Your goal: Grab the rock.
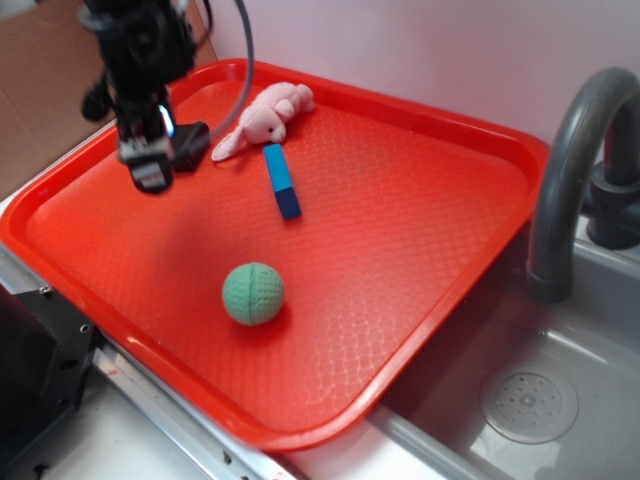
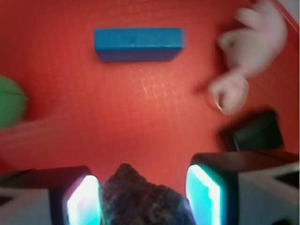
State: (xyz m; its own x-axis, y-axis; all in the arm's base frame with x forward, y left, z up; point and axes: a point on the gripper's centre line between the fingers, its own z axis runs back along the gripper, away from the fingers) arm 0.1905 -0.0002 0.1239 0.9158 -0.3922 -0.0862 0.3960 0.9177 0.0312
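Note:
The rock point(image 2: 140, 197), a dark, jagged brown-grey stone, sits between my gripper's two fingers in the wrist view. It touches the left pad point(image 2: 84, 201) and reaches the right pad point(image 2: 204, 194) low down. My gripper point(image 2: 143, 187) is shut on it and held above the red tray point(image 2: 140, 117). In the exterior view my gripper point(image 1: 150, 170) hangs over the tray's back left part, and the rock is hidden behind the fingers.
On the tray point(image 1: 420, 200) lie a black block point(image 1: 190, 145) beside my gripper, a pink plush toy point(image 1: 268, 115), a blue block point(image 1: 281, 181) and a green ball point(image 1: 253, 293). A grey sink point(image 1: 530, 400) with a faucet point(image 1: 570, 160) is on the right.

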